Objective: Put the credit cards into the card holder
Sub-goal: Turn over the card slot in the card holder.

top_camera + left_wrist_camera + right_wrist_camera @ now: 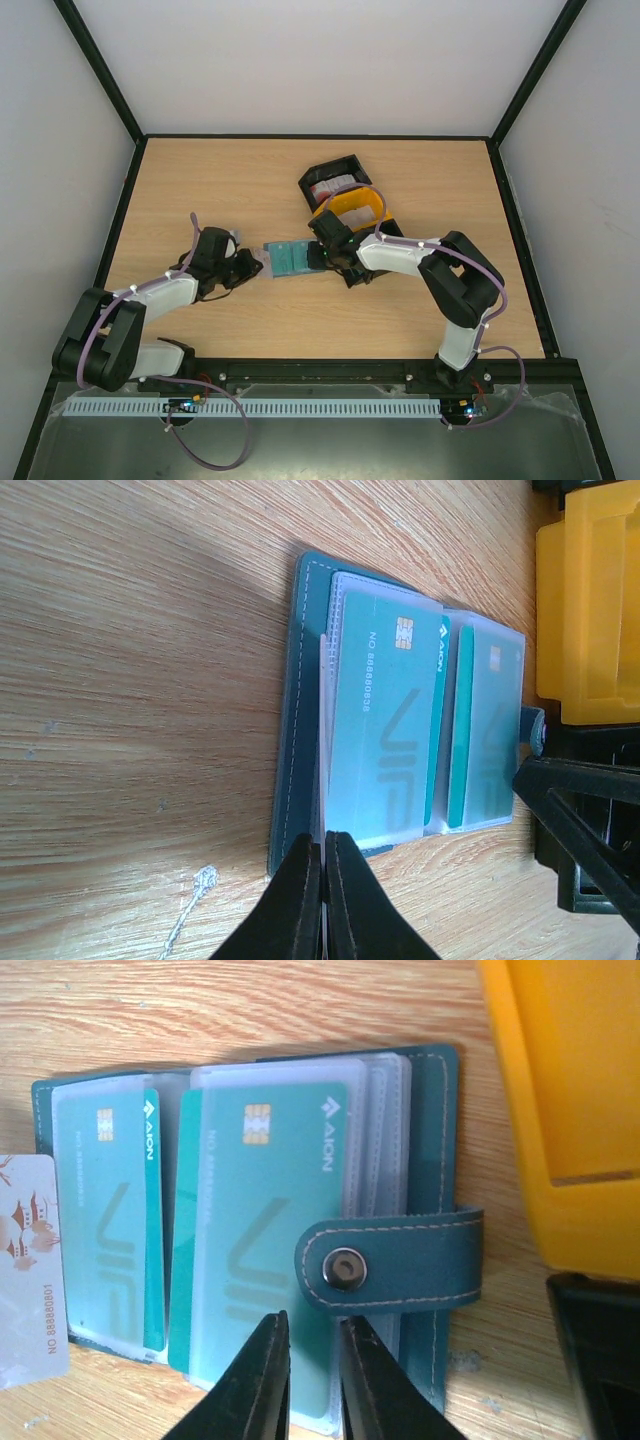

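Note:
The card holder (287, 258) lies open on the table, a teal wallet (440, 1160) with its clasp strap (400, 1260) folded over clear sleeves. A teal card (260, 1210) sits in the right sleeve and another teal card (105, 1230) in the left one. My left gripper (324, 842) is shut on a red-and-white card (30, 1270), which shows edge-on (323, 740) at the wallet's left edge (295, 680). My right gripper (312, 1325) has its jaws narrowly apart, fingertips down over the right sleeve below the clasp. In the top view the left gripper (258, 265) and right gripper (322, 255) flank the wallet.
A yellow bin (358, 208) stands just behind the right gripper, close to the wallet (570, 1100). A black bin (335, 175) with more cards in it sits behind the yellow one. A white scuff mark is on the table near the left gripper.

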You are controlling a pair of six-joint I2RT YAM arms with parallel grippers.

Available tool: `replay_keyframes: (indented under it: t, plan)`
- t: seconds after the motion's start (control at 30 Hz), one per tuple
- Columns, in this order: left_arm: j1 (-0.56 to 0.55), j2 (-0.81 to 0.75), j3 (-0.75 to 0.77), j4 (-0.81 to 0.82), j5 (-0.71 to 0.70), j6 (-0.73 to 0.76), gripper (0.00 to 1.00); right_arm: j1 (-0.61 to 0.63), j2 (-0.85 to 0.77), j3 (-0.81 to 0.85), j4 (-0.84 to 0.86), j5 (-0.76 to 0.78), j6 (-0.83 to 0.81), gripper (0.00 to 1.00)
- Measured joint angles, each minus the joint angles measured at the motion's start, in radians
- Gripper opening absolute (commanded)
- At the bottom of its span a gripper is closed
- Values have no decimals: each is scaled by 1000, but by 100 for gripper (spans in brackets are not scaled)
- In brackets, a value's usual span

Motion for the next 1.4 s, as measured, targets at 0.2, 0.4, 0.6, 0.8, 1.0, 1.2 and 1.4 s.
replay_keyframes:
  t: [0.2, 0.4, 0.6, 0.8, 1.0, 1.2, 1.4]
  plan:
    - [0, 0, 0, 0, -4, 0, 3, 0, 0, 0, 0, 0, 0, 22]
    - [0, 0, 0, 0, -6, 0, 3, 0, 0, 0, 0, 6, -1, 29]
    - [0, 0, 0, 0, -6, 0, 3, 1, -2, 2, -16, 72, 4, 28]
    - [0, 1, 0, 0, -6, 0, 3, 4, -6, 11, -14, 54, 0, 14]
    - [0, 4, 0, 0, -6, 0, 3, 6, -5, 11, -11, 13, 1, 20]
    - [0, 5, 0, 0, -6, 1, 3, 6, 17, 11, -6, 3, 3, 28]
    - [0, 12, 0, 8, -5, 1, 3, 6, 34, 11, 0, -12, 4, 27]
